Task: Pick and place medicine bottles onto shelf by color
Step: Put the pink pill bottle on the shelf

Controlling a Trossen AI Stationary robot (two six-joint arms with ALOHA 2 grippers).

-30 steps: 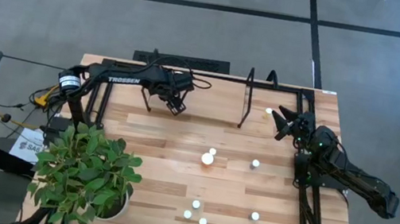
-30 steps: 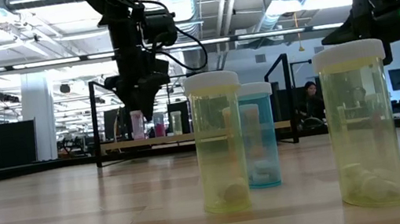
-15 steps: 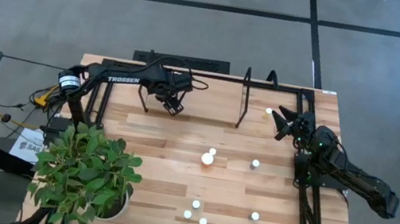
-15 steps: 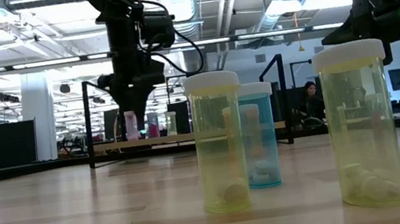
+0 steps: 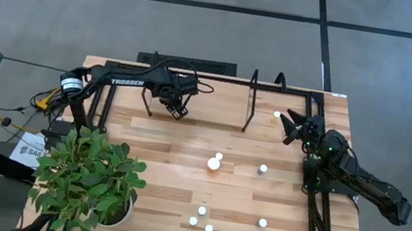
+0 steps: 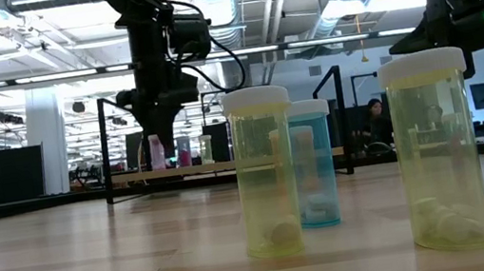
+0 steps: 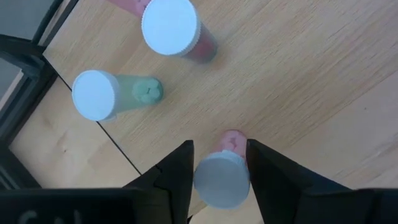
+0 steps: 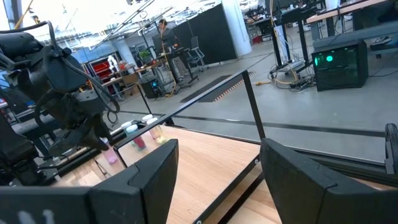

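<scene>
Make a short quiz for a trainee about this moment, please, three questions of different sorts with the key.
1. True or false: the left gripper has a pink bottle between its fingers.
2. In the left wrist view, what body colour has the bottle beside the pink-bodied one? A orange B teal C yellow
3. Fill in: the right gripper is ____.

Key: 1 true. 2 B. 3 open.

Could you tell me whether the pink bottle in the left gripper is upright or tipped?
Upright. The left gripper holds the pink bottle cap-up, its jaws either side, like the two bottles standing nearby.
</scene>
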